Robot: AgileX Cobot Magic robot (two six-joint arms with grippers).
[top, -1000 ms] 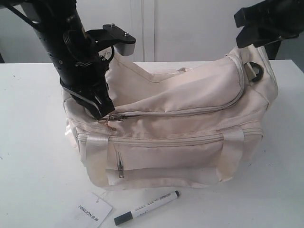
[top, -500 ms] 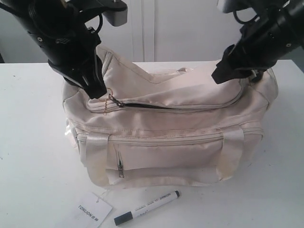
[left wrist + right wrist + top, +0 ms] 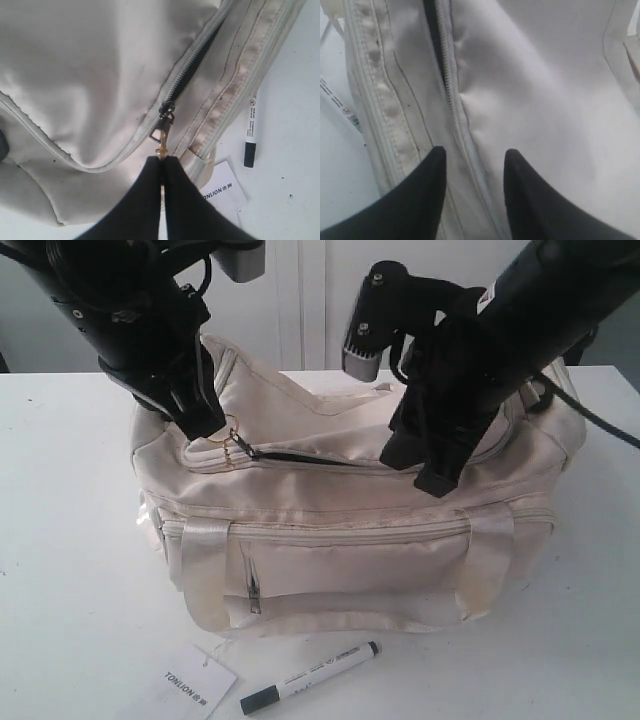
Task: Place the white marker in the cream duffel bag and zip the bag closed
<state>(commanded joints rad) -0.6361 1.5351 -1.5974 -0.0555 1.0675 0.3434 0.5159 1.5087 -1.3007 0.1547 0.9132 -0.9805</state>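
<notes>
White table (image 3: 70, 540) fills the scene, with a plain pale wall behind it. A big, soft cream duffel bag (image 3: 350, 550) made of cloth sits in the middle of the table, its shiny strap handles hanging down the front.

The long curved top zipper (image 3: 320, 460) is partly open, and a dark gap shows along it. At the left end of that gap hangs the small gold ring zipper pull (image 3: 162, 135). The black left gripper (image 3: 162, 162) is pinched tight on this ring, its two fingers pressed together with the gold ring caught between them.

The black right gripper (image 3: 472, 152) is over the right part of the bag's top. Its two fingers stand apart and hold nothing, one on each side of the zipper line. I cannot tell if the tips touch the cloth.

The slim white marker (image 3: 310, 677) with a dark cap is not in the bag. It lies flat on the table in front of the bag, just beside a square white paper tag (image 3: 195, 680) with black print.
</notes>
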